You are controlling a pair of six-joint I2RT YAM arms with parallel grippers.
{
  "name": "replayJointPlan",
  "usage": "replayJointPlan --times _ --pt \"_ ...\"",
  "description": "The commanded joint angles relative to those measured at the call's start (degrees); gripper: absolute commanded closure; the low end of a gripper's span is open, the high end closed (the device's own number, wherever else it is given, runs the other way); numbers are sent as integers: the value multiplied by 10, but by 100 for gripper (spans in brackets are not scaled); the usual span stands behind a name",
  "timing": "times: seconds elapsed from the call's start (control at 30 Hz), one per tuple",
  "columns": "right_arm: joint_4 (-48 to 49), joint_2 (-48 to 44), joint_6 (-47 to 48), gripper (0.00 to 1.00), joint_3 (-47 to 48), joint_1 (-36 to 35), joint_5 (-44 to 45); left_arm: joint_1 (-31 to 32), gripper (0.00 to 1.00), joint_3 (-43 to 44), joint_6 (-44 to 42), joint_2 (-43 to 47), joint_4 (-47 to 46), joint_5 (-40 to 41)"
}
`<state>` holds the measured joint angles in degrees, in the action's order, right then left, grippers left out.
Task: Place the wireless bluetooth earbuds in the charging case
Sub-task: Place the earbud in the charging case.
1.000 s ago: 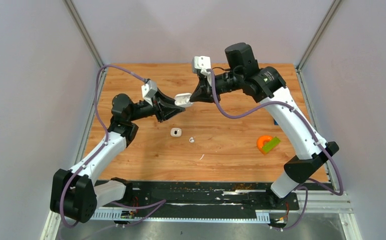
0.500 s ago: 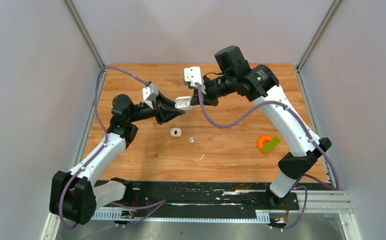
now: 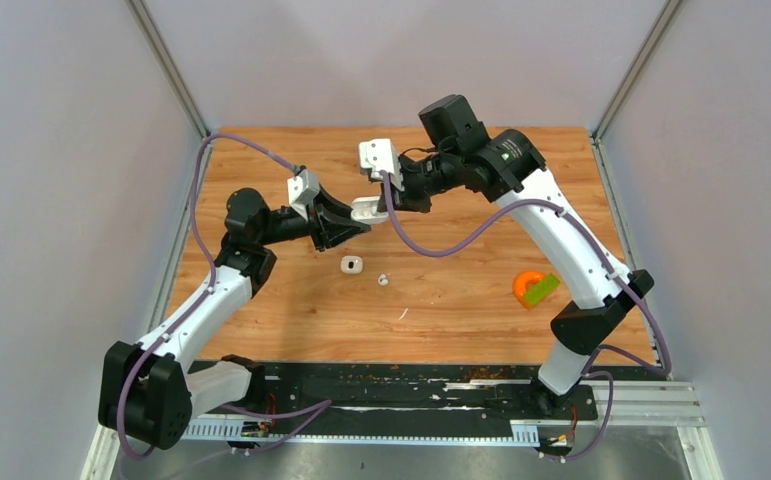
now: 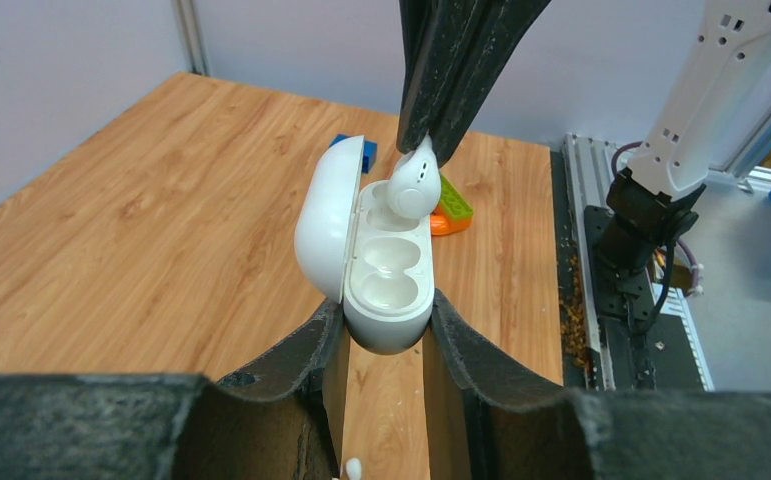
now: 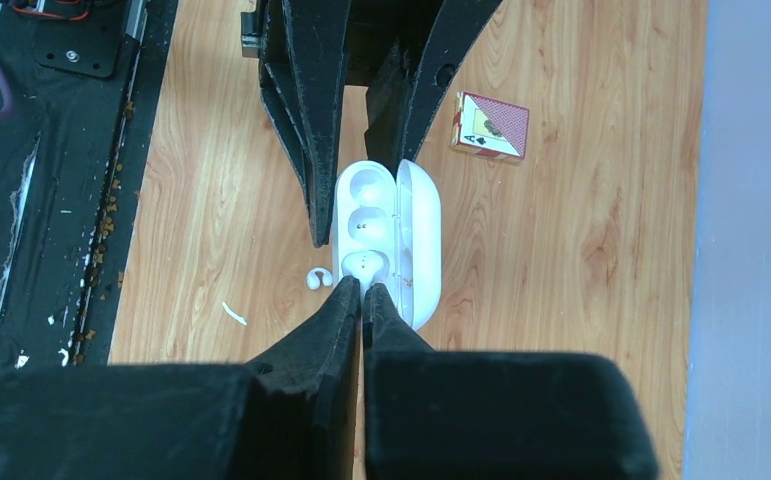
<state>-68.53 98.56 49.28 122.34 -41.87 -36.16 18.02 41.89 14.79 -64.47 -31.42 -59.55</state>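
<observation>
The white charging case [image 4: 391, 265] hangs above the table with its lid [image 4: 326, 215] swung open, and my left gripper [image 4: 386, 330] is shut on its lower end. Its near cavity is empty. My right gripper [image 5: 362, 290] is shut on the stem of one of the wireless bluetooth earbuds [image 5: 363, 265], whose head sits at the case's far cavity [image 4: 413, 180]. In the top view the two grippers meet at the case [image 3: 368, 210] over the table's middle. Another earbud [image 3: 382, 280] lies loose on the wood below, also seen from the right wrist [image 5: 318, 277].
A thin white sliver [image 5: 233, 314] lies near the loose earbud. A small white square item [image 3: 351, 264] sits beside it. An orange and green block [image 3: 535, 288] lies at the right, a blue block [image 4: 353, 150] beyond the case, and a pack of playing cards [image 5: 489, 127] on the wood.
My right arm has swung left and brought the earbud onto the open case. The left gripper, with the case, has stayed nearly still.
</observation>
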Motion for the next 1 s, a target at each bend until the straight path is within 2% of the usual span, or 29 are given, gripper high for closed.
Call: replayJointPlan --times 0.0,0.97 --pt "-2 4 10 100 24 -5 1 3 100 4 -16 14 -9 -4" --pt "-6 21 15 98 14 -16 21 3 100 -6 -5 20 -26 6"
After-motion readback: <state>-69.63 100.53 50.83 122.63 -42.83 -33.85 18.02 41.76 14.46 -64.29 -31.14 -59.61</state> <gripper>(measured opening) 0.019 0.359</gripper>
